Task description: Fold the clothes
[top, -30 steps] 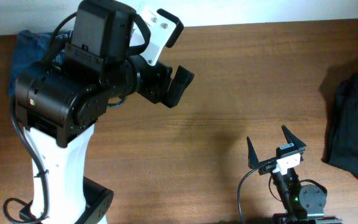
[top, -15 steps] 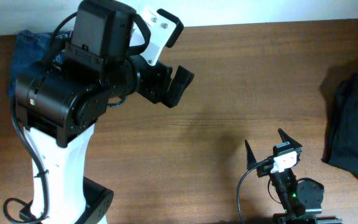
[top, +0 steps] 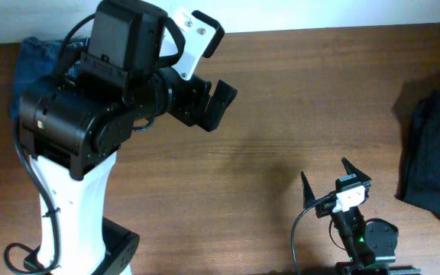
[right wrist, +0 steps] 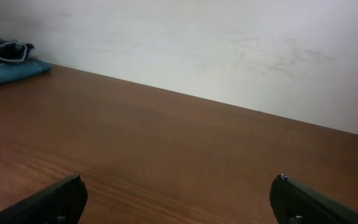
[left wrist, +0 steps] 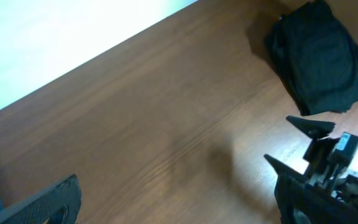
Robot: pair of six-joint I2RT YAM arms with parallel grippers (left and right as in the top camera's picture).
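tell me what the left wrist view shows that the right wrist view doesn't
Only the left wrist view: the dark garment and the right gripper, open above the wood. Only the right wrist view: the jeans as a blue pile at the far left; the left wrist view has just a blue sliver at its edge. Both: the table and the pale wall behind it.
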